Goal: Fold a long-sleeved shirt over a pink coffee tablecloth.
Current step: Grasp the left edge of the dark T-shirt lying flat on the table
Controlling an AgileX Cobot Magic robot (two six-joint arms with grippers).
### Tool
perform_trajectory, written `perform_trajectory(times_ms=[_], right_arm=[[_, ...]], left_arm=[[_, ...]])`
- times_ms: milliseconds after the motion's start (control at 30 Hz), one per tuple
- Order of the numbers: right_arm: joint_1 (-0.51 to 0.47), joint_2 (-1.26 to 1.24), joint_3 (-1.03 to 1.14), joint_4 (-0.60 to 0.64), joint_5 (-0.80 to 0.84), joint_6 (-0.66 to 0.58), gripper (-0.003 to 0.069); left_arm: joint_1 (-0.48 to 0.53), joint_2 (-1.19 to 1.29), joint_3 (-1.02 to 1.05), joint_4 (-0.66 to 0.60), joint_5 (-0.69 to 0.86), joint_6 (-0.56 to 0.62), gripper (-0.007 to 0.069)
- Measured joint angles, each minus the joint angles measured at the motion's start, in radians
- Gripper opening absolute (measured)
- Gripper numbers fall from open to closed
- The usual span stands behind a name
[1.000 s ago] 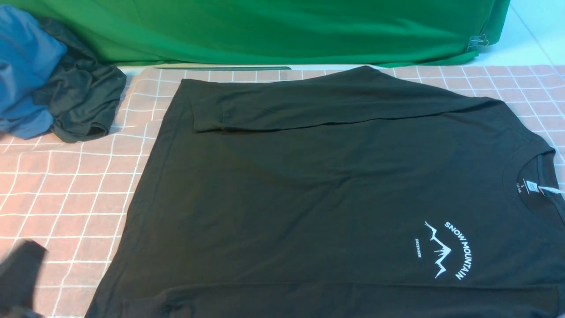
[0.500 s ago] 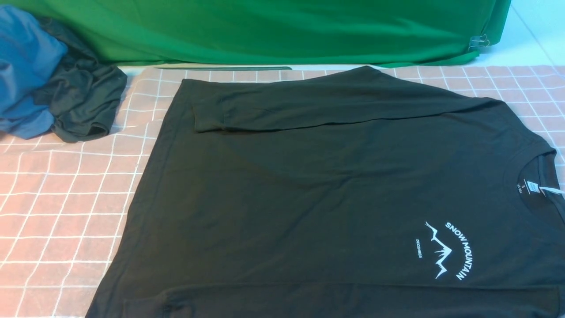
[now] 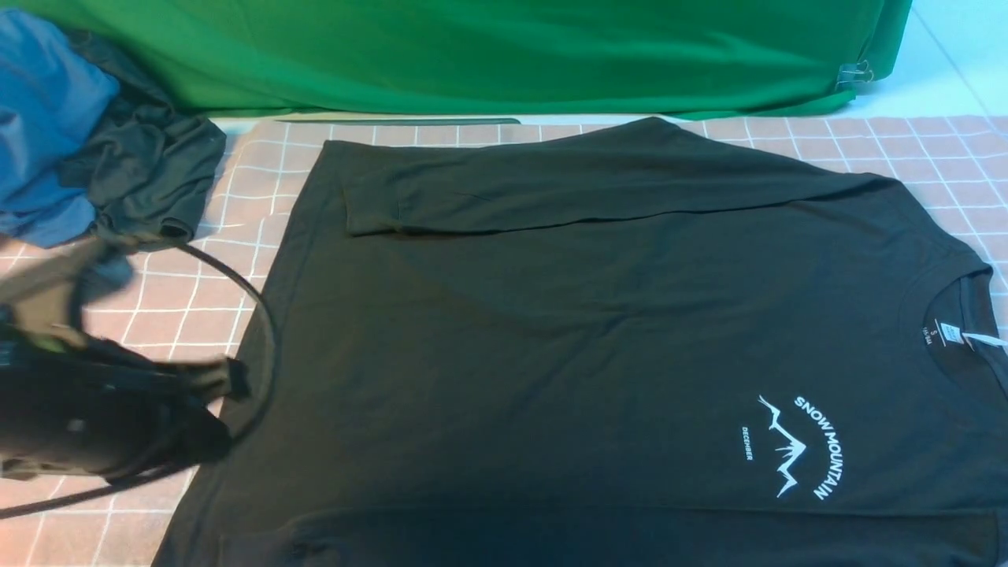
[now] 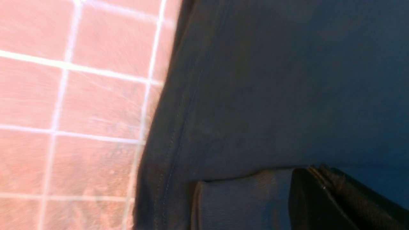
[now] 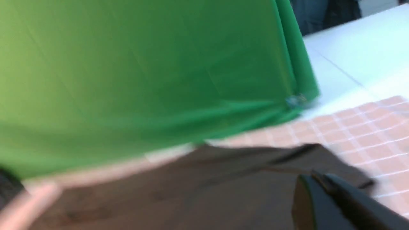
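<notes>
Looking first at the left gripper (image 4: pixel 314 180): clenched tight with no gap showing, poised at the left hem edge of the long-sleeved shirt (image 3: pixel 598 331), just beside a ribbed cuff (image 4: pixel 243 201) lying on the shirt's body. Cannot tell whether any cloth is pinched there or only touched. Shows in the front view merely as a smeared black left arm (image 3: pixel 94 417) at the shirt's left edge, with a black cable (image 3: pixel 264 315) looping across that edge. Turning to the right gripper (image 5: pixel 316 187): also clamped shut, with nothing seen in its grip, above the shirt and outside the front view altogether. Finding the shirt spread flat, print side up, on the pink coffee tablecloth (image 3: pixel 118 346), with the collar at its right end, a white neck label (image 3: pixel 949 335) inside the collar, the white mountain print (image 3: pixel 795 445) near the collar, and the far sleeve (image 3: pixel 598 189) folded across the body. Loses the shirt's near edge and the right part of its collar at the frame border. Spotting beyond the shirt's far left corner a bunched dark garment (image 3: pixel 150 181) against blue cloth (image 3: pixel 47 118), and beyond the shirt's far edge a green backdrop (image 3: pixel 488 55). Too blurred in both wrist views to read fingertip contact.
</notes>
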Motion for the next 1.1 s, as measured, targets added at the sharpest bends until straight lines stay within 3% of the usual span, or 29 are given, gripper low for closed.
perform_trajectory(times_ms=[167,367,567,800,1000,1100], right_arm=[[0.000,0.265,-0.221,0.000,0.242,-0.152,0.0040],[0.000,0.408,-0.266,0.027,0.269,-0.240,0.0038],[0.000,0.422,-0.267,0.046,0.269,-0.262,0.0038],[0.000,0.422,-0.267,0.050,0.269,-0.262,0.0038],[0.000,0.422,-0.267,0.051,0.268,-0.264,0.0038],[0.000,0.422,-0.267,0.052,0.266,-0.264,0.0038]], left_arm=[[-0.083,0.115,-0.003,-0.017,0.013,0.040,0.0015],[-0.181,0.207,-0.003,-0.003,0.006,0.001,0.0015],[-0.183,0.223,-0.004,0.074,-0.020,-0.002,0.0019],[-0.183,0.223,-0.004,0.168,-0.018,-0.002,0.0214],[-0.183,0.238,-0.004,0.213,-0.005,0.006,0.0482],[-0.183,0.271,-0.004,0.217,0.003,0.018,0.0556]])
